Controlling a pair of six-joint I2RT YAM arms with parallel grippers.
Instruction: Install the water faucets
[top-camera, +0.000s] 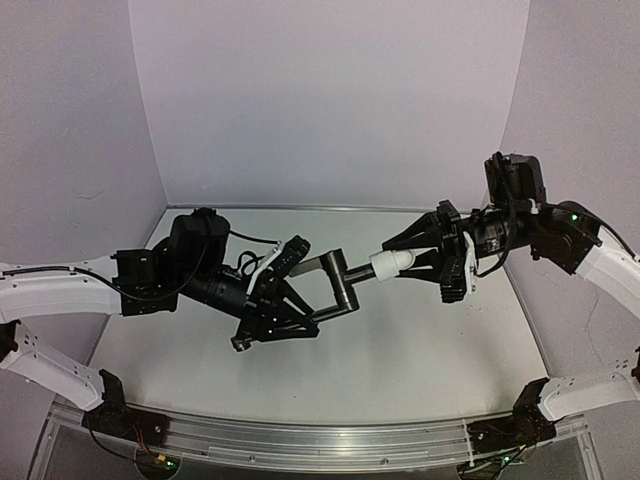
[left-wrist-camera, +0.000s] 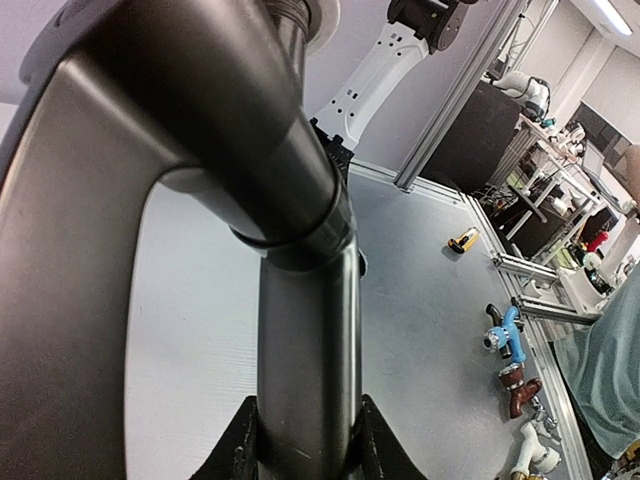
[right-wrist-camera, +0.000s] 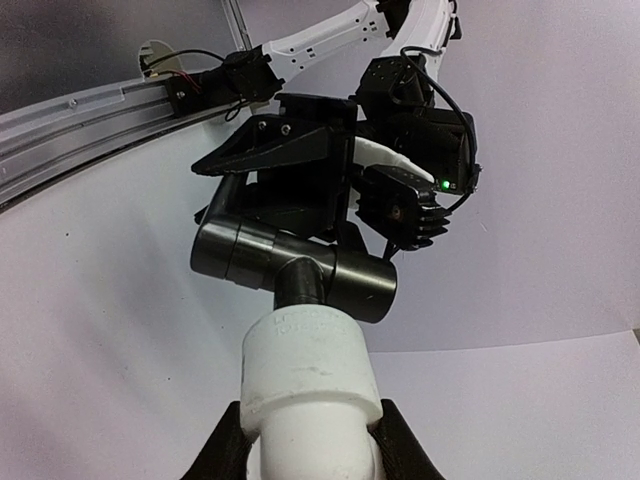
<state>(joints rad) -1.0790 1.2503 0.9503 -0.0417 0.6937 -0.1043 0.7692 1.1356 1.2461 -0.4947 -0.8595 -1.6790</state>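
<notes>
My left gripper (top-camera: 305, 322) is shut on one arm of the dark metal faucet (top-camera: 338, 283) and holds it above the table. In the left wrist view the faucet (left-wrist-camera: 300, 330) fills the frame between my fingers. My right gripper (top-camera: 400, 262) is shut on the white stubby fitting (top-camera: 390, 263). The fitting's open end meets the faucet's short threaded end at mid-table. In the right wrist view the white fitting (right-wrist-camera: 312, 375) sits between my fingers with the dark faucet (right-wrist-camera: 295, 262) entering it.
The grey table (top-camera: 420, 350) has purple walls behind and at the sides. An aluminium rail (top-camera: 300, 445) runs along the near edge. Beyond the table, the left wrist view shows a blue fitting (left-wrist-camera: 508, 335), a brown one (left-wrist-camera: 520, 388) and a yellow one (left-wrist-camera: 462, 241).
</notes>
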